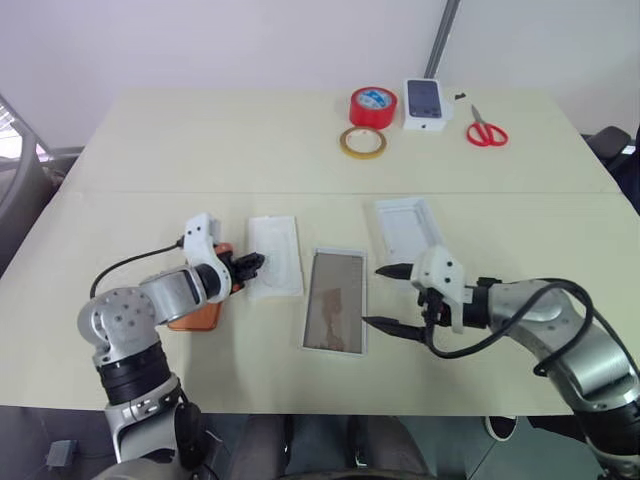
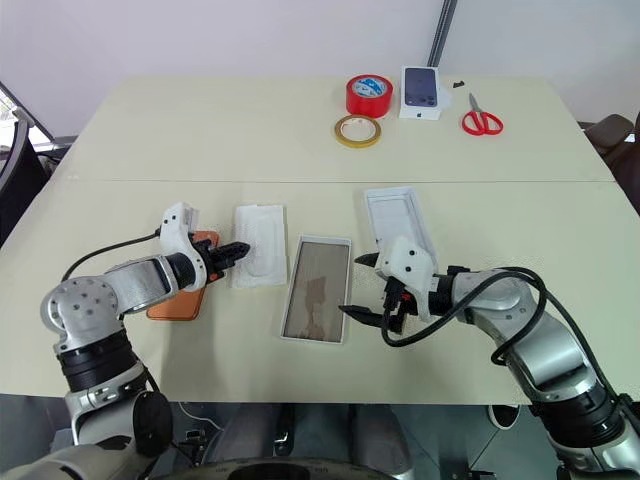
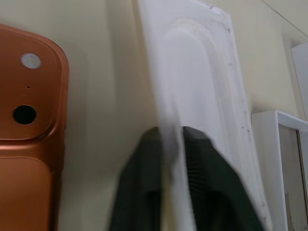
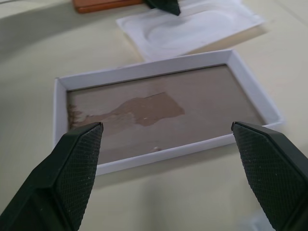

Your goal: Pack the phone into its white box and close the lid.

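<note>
we saw a cream table [image 1: 200, 140] against a pale wall. at its far edge sat a red tape roll [image 1: 373, 107], a tan tape ring [image 1: 362, 143], a small box with a phone picture [image 1: 425, 104] and red scissors [image 1: 486, 129]. near us, the orange phone [image 2: 178, 293] lay face down at the left, partly under the left arm. just right of it lay a flat white insert [image 1: 274, 254], and the left gripper [image 1: 256, 265] was closing its jaws on that insert's edge. the box [image 1: 335, 301] lay open in the middle, its brownish floor bare, well apart from the phone. the lid [image 1: 407, 228] lay beyond it to the right, inside up. the right gripper [image 1: 385, 297] hovered by the box's right rim, jaws wide apart, holding nothing.
</note>
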{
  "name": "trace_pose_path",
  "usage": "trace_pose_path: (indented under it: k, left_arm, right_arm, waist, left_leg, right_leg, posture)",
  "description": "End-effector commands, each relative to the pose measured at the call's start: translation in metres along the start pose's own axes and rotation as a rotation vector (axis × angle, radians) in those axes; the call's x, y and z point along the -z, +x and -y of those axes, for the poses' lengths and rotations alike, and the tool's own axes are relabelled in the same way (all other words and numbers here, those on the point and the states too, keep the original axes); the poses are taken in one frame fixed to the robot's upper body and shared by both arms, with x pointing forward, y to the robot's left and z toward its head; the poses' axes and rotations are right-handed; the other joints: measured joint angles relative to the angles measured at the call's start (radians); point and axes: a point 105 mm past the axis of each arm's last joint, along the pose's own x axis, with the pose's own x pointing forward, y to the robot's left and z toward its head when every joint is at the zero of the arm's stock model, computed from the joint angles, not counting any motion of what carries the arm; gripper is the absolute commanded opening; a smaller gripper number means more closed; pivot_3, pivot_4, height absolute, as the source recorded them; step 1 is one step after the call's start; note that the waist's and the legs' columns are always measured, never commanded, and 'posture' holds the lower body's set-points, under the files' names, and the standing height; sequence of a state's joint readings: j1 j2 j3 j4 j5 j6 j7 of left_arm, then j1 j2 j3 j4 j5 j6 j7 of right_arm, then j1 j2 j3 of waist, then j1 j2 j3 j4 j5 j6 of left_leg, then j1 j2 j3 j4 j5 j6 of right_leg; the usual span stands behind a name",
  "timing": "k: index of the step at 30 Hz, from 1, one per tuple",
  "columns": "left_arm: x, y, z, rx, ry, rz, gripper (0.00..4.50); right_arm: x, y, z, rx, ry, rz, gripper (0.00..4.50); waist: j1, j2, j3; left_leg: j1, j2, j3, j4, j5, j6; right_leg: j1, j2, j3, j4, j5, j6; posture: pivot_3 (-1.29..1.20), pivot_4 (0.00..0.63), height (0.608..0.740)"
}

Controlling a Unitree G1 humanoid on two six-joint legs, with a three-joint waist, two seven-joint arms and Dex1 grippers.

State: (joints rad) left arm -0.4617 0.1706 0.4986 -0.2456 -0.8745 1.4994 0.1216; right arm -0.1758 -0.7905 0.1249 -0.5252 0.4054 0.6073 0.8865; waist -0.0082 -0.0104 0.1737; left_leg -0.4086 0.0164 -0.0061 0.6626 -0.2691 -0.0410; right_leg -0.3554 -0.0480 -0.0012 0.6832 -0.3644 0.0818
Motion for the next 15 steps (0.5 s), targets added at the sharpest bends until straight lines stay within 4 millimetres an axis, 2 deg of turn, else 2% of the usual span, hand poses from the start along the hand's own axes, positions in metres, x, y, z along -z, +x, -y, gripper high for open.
trace_pose_path:
  k: [1, 6, 15]
  left_arm:
    - [-0.009, -0.002, 0.003, -0.002, 0.007, 0.039, 0.03]
    - [-0.024, -0.003, 0.016, 0.085, -0.057, 0.122, 0.03]
    - [-0.039, -0.009, 0.019, 0.121, -0.057, 0.171, 0.03]
  right_arm:
    - [-0.014, 0.004, -0.012, -0.048, -0.070, -0.001, 4.50]
    - [-0.023, 0.018, -0.031, -0.124, -0.094, -0.040, 4.50]
    - [0.000, 0.039, -0.045, -0.185, -0.068, -0.185, 4.50]
  waist:
    - [-0.001, 0.000, 0.000]
    - [0.000, -0.001, 0.000]
    - [-0.002, -0.002, 0.000]
  left_leg:
    - [0.000, 0.000, 0.000, 0.000, 0.000, 0.000]
    - [0.000, 0.000, 0.000, 0.000, 0.001, -0.001]
    - [0.000, 0.000, 0.000, 0.000, 0.001, -0.002]
  right_leg:
    - [0.000, 0.000, 0.000, 0.000, 0.000, 0.000]
    - [0.000, 0.000, 0.000, 0.000, 0.000, 0.000]
    - [-0.001, 0.000, 0.000, 0.000, 0.000, 0.000]
  posture:
    - [0.00, 0.150, 0.740]
    - [0.00, 0.150, 0.740]
    - [0.00, 0.150, 0.740]
